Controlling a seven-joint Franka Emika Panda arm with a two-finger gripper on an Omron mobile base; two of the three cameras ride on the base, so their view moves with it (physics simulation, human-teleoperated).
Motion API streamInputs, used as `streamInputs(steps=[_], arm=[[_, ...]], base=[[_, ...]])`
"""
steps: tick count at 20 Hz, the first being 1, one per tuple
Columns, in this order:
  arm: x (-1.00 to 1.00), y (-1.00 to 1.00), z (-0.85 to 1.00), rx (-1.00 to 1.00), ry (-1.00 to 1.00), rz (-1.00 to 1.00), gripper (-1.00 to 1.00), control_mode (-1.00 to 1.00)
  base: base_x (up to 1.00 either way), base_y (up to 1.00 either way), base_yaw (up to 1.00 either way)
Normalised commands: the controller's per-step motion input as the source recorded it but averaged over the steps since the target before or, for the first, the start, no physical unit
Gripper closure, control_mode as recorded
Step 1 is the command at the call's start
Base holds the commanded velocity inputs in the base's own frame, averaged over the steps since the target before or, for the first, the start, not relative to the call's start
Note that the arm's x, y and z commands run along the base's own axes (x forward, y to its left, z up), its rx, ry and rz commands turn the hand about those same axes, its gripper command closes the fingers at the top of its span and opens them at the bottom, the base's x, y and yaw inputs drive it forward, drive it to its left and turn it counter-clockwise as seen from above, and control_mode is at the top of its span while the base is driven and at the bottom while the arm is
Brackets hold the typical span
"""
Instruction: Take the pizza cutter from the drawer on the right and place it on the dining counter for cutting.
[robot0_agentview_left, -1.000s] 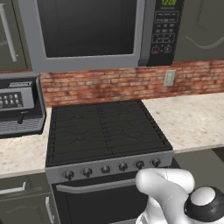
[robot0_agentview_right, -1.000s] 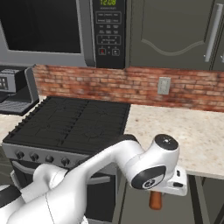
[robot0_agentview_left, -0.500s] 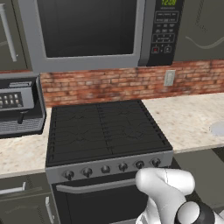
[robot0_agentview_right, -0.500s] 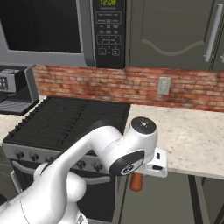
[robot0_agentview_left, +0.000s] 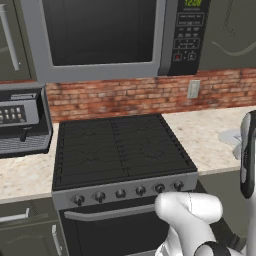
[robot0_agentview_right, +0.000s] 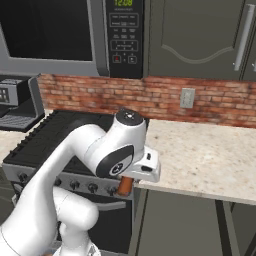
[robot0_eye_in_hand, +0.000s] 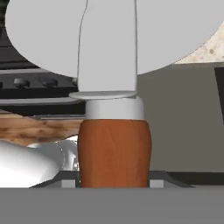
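We hold the pizza cutter by its brown wooden handle, jaws closed narrowly around it, lifted in front of the stove beside the speckled kitchen bench. Pickup looks finished; carrying it to the dining counter and setting it down remain.

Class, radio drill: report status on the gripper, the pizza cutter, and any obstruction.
Gripper shut on pizza cutter, handle clamped between the fingers. Cutter carried in front of the stove, beside the worktop edge. Nothing seen blocking.
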Motion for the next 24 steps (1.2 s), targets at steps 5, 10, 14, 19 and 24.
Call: streamInputs(steps=[5,10,14,19,24], arm=[[0.15,1.00,0.02,0.01,0.00,-0.04,1.00,-1.00],[0.16,0.79,0.01,0.09,0.00,0.00,1.00,-1.00],[0.33,0.74,0.05,0.10,0.02,0.00,1.00,-1.00],[0.32,0.88,0.01,0.04,0.04,0.00,1.00,-1.00],[0.17,0.92,0.01,-0.01,0.04,-0.05,1.00,-1.00]], base=[[0.00,0.00,0.00],[0.00,0.00,0.00],[0.00,0.00,0.00],[0.00,0.00,0.00],[0.00,0.00,0.00]])
